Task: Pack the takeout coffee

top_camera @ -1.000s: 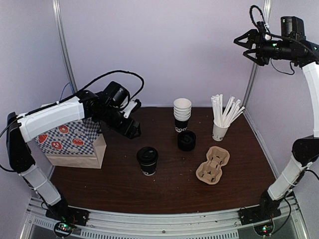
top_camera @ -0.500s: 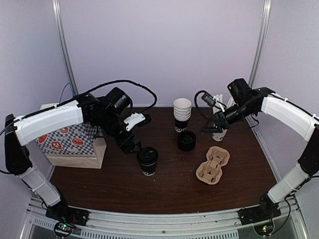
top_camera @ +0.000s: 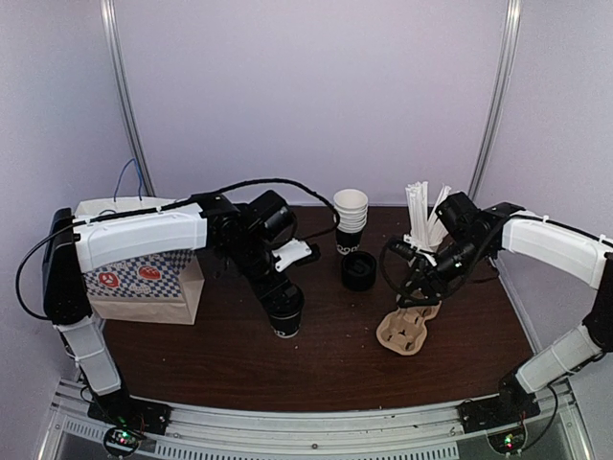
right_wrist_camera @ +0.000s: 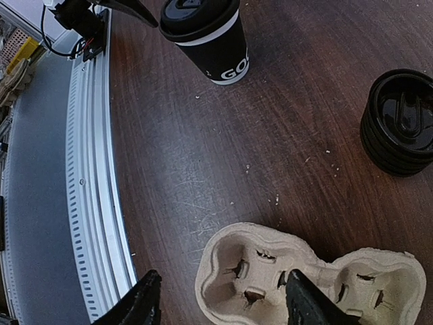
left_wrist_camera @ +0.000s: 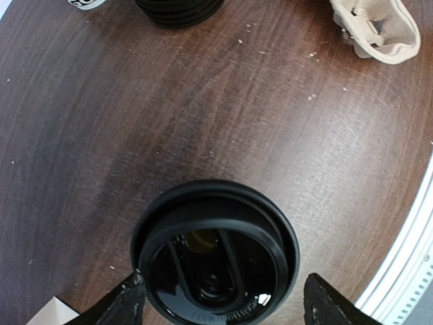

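The takeout coffee (top_camera: pixel 285 316), a black cup with a black sip lid, stands upright on the brown table left of centre. In the left wrist view its lid (left_wrist_camera: pixel 215 249) sits between my left gripper's fingertips. My left gripper (top_camera: pixel 279 292) (left_wrist_camera: pixel 223 308) is open and straddles the lid from above. I cannot tell whether the fingers touch it. The cup also shows in the right wrist view (right_wrist_camera: pixel 210 40). My right gripper (top_camera: pixel 414 295) (right_wrist_camera: pixel 220 303) is open just above the pulp cup carrier (top_camera: pixel 407 328) (right_wrist_camera: pixel 304 284), one finger over a well and the other off its edge.
A patterned paper bag (top_camera: pixel 144 278) stands open at the left. A stack of paper cups (top_camera: pixel 350 220), a short stack of black lids (top_camera: pixel 358 270) (right_wrist_camera: pixel 402 122) and a white cup of straws (top_camera: pixel 421 251) stand at the back. The metal rail (right_wrist_camera: pixel 88 189) runs along the table's near edge.
My left gripper moved right and down from beside the bag to straddle the coffee's lid. My right arm swung down from high at the right to just above the carrier.
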`<act>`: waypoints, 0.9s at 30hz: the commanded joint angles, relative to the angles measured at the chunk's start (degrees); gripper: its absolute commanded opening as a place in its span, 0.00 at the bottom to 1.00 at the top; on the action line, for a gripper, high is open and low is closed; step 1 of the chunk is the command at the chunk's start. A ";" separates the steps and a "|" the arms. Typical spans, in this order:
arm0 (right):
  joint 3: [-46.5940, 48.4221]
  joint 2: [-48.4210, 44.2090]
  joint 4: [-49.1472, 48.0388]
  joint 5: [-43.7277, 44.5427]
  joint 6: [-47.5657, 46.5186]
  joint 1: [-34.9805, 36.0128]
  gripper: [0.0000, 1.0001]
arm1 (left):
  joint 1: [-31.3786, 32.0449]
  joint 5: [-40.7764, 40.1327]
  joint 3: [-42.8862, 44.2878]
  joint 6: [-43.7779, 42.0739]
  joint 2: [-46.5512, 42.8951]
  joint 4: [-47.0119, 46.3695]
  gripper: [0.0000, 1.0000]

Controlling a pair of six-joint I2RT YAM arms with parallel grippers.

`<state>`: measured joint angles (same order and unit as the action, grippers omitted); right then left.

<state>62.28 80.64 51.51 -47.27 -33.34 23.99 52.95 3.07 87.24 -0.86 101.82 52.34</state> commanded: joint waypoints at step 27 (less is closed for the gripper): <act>-1.02 -0.46 -1.78 1.04 -2.69 -0.17 0.61 | -0.02 0.98 6.37 2.71 1.00 2.93 0.77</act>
<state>61.36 79.72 49.91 -46.39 -34.85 23.99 52.95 1.83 92.38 1.26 105.75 56.07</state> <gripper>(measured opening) 0.614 0.769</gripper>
